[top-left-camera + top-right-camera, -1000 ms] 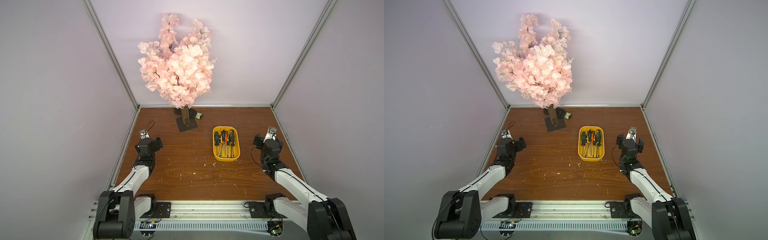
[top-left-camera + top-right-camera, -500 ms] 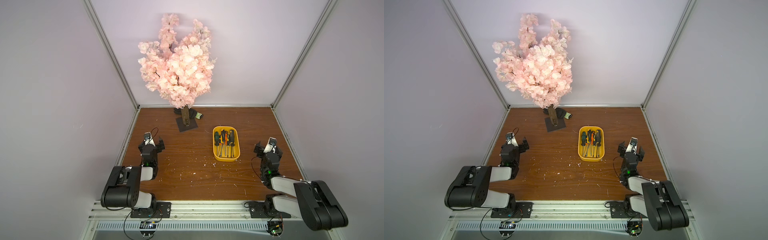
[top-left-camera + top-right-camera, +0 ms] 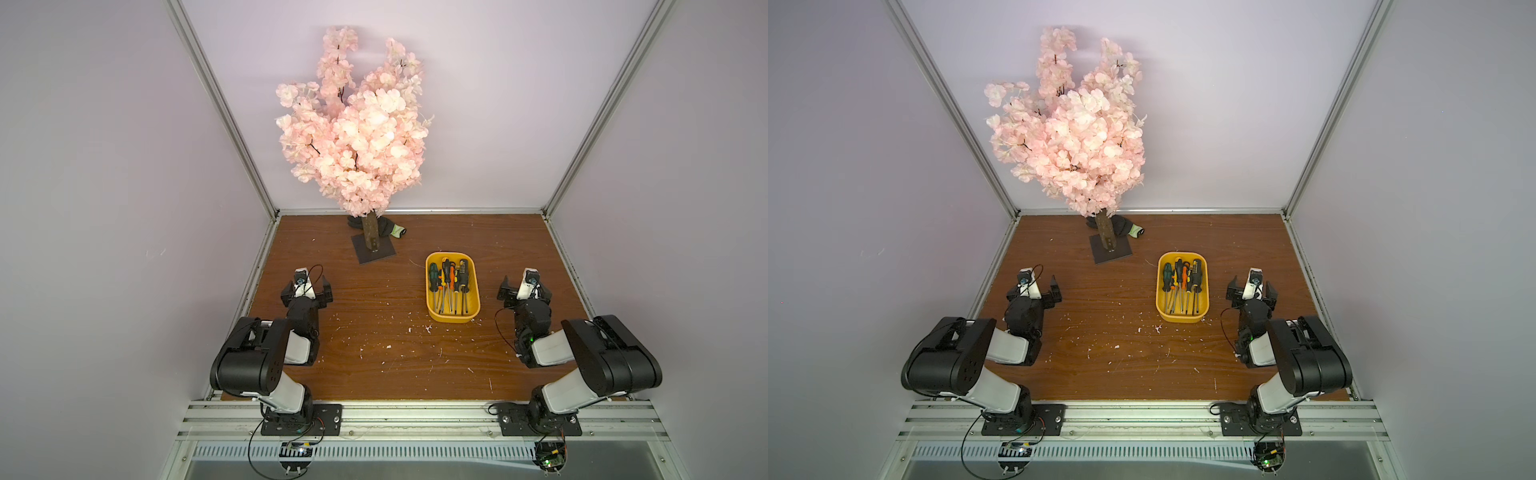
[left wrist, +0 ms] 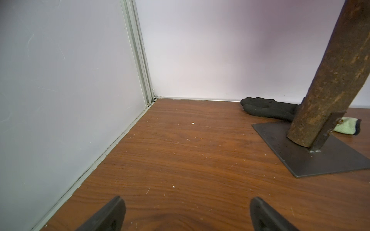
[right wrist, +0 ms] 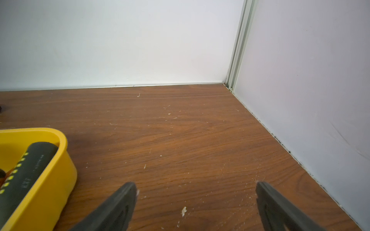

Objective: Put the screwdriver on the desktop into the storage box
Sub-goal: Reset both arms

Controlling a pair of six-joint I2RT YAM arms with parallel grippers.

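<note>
While both arms sit folded back at the near edge, the left gripper (image 3: 306,291) hangs just above the board with jaws spread wide and nothing between them. The left wrist view shows its two dark fingertips (image 4: 118,203) apart over bare wood. The right gripper (image 3: 524,291) is the same, jaws fully apart and empty, with its fingertips (image 5: 130,189) low over the board in the right wrist view.

The storage box (image 3: 453,328) sits just left of the right gripper, not touching it, right of centre on the desktop (image 3: 374,340). The screwdrivers (image 3: 451,286) lie side by side inside the box, handles at the far end, shafts toward the near end. One handle is green and black, some are orange and black, and one is black with yellow dots (image 5: 30,170).

White flecks (image 3: 426,330) are scattered on the wood near the box. At far centre-left a pink blossom tree (image 3: 357,137) stands on a dark base plate (image 3: 384,254). A black glove (image 4: 268,110) with a pale green cuff lies behind the trunk, against the far wall.
</note>
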